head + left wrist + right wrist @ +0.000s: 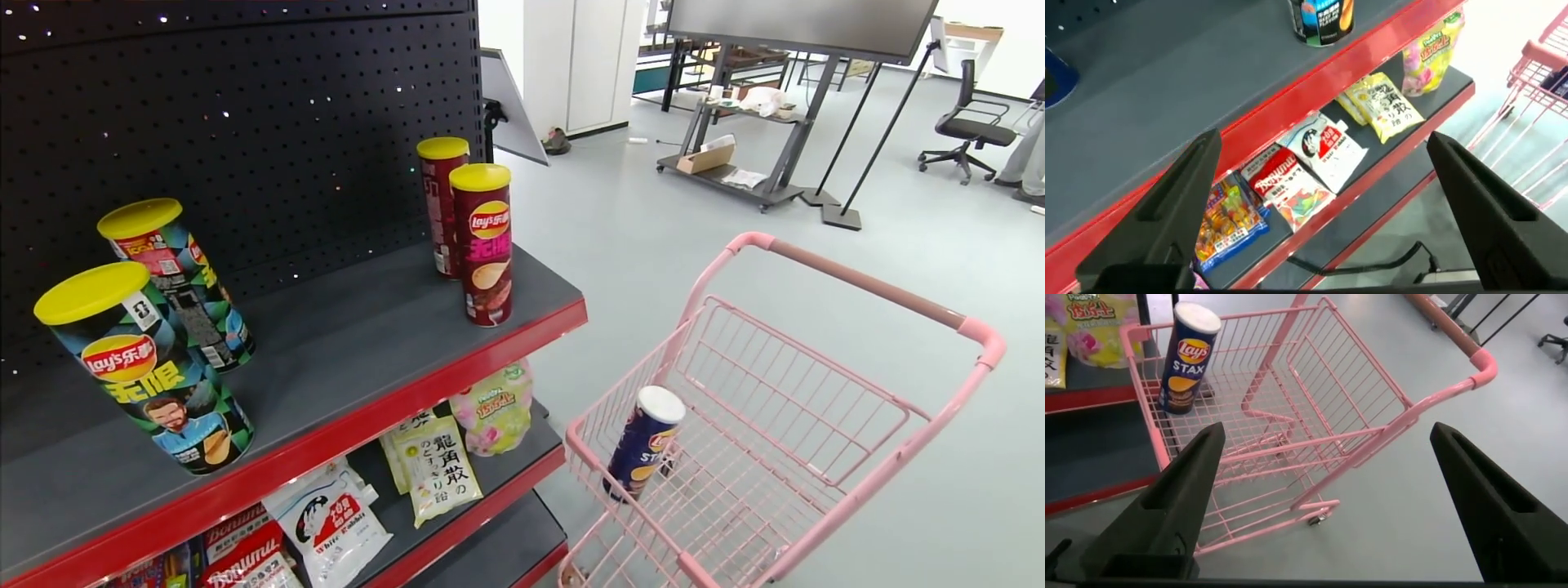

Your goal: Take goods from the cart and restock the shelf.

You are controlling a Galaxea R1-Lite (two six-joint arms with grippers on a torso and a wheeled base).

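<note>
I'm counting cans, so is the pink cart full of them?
No, the pink cart holds just one blue can, standing upright in a corner.

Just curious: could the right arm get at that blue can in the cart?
Probably yes: the open right claw looks down into the cart, and nothing covers the upright can.

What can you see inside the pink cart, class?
One dark blue chip can, white-lidded, stands in the pink cart, at the corner nearest the shelf. Basket wires partly cover its base.
</note>
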